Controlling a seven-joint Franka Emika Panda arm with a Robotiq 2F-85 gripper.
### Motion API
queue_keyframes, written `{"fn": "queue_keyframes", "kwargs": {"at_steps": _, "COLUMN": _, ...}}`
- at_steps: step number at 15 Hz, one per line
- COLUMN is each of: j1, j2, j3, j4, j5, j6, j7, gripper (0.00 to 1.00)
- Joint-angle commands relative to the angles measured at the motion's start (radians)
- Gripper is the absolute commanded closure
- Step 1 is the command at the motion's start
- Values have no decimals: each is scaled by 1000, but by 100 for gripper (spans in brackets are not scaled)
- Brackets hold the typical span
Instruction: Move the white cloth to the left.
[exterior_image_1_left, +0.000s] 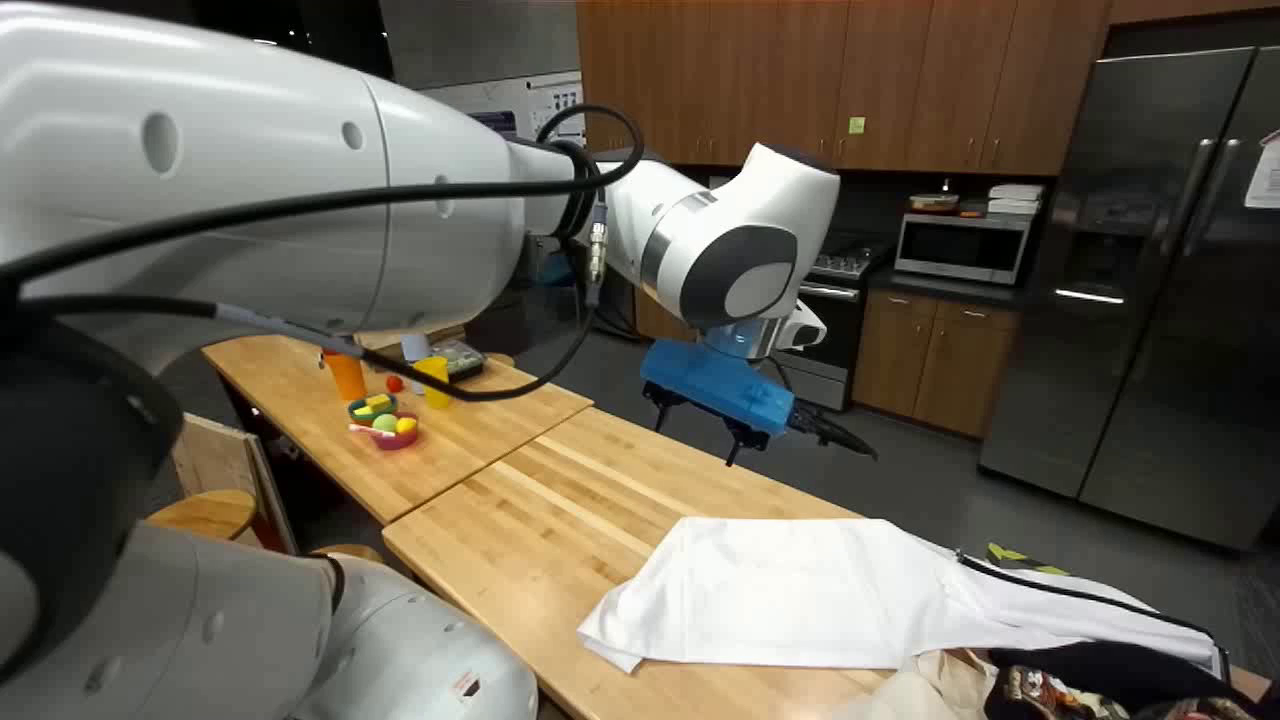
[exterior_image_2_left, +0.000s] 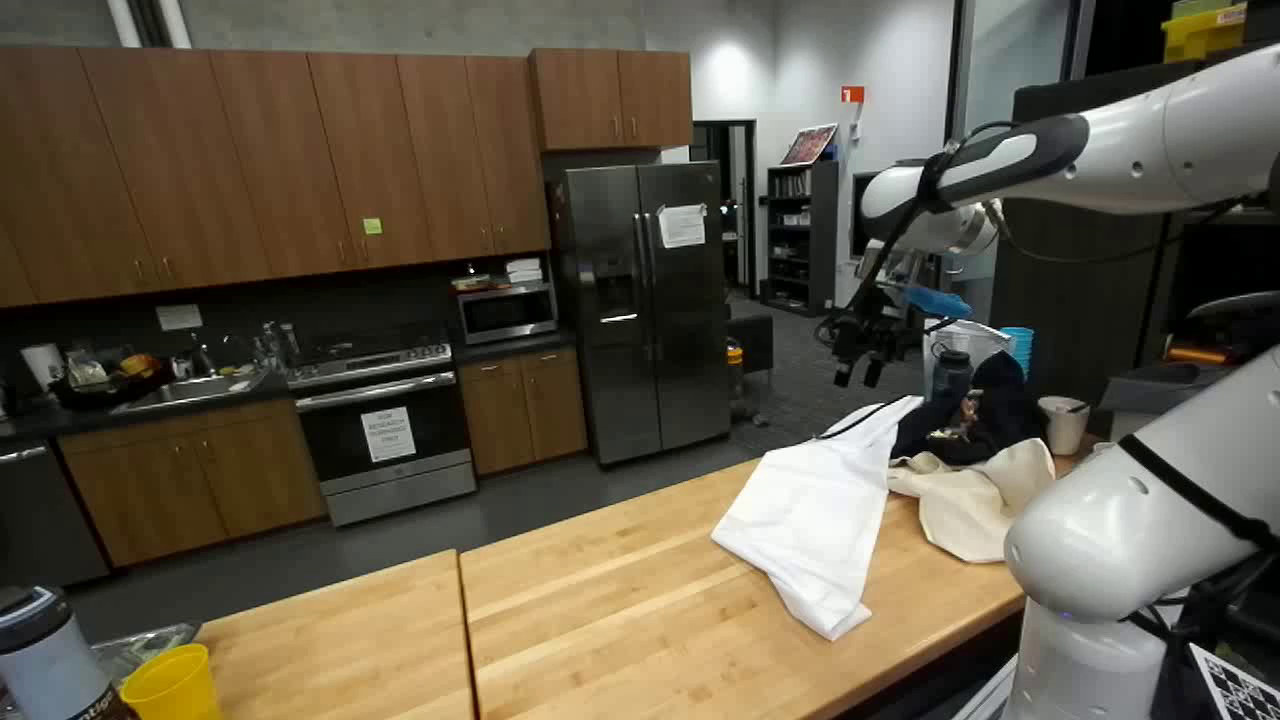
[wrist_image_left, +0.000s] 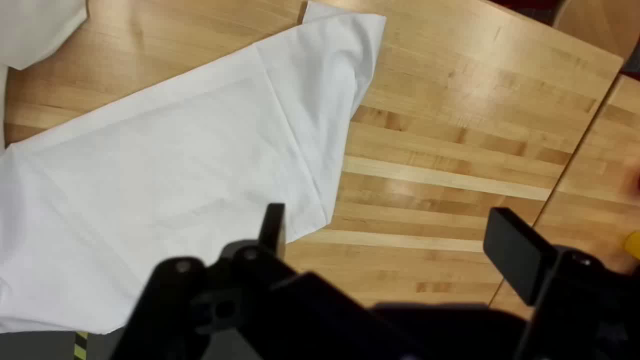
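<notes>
In an exterior view the arm (exterior_image_1_left: 440, 270) stretches across from the left edge, its wrist (exterior_image_1_left: 745, 270) bent down, so that the hand (exterior_image_1_left: 696, 442) hangs tilted above the white cloth (exterior_image_1_left: 780, 590). The cloth lies creased on the bench (exterior_image_1_left: 540, 540), one end by dark fabric (exterior_image_1_left: 1115, 660). In an exterior view the arm (exterior_image_2_left: 1140, 150) reaches in high from the right, the hand (exterior_image_2_left: 858, 376) pointing downward, and the white cloth (exterior_image_2_left: 810, 530) lies beside a cream cloth (exterior_image_2_left: 985, 495). In the wrist view the hand is unclenched, its fingers (wrist_image_left: 520, 255) well apart; one stands in front of the white cloth's edge, the other over wood.
</notes>
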Motion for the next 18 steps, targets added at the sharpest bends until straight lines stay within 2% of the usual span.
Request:
{"fn": "queue_keyframes", "kwargs": {"at_steps": 1, "j1": -26, "j2": 7, "j3": 21, "j4": 3, "j5": 14, "j6": -3, "j7": -13, "gripper": 0}}
{"fn": "queue_keyframes", "kwargs": {"at_steps": 10, "j1": -27, "j2": 7, "j3": 21, "j4": 4, "j5": 14, "j6": -3, "j7": -13, "gripper": 0}}
{"fn": "queue_keyframes", "kwargs": {"at_steps": 12, "j1": -28, "j2": 29, "j3": 7, "j4": 4, "j5": 2, "j6": 91, "j7": -58, "gripper": 0}}
{"fn": "queue_keyframes", "kwargs": {"at_steps": 14, "j1": -28, "j2": 79, "j3": -14, "j4": 13, "j5": -12, "j6": 269, "j7": -121, "gripper": 0}}
{"fn": "queue_keyframes", "kwargs": {"at_steps": 18, "j1": -7, "j2": 250, "j3": -70, "j4": 96, "j5": -29, "j6": 549, "j7": -301, "gripper": 0}}
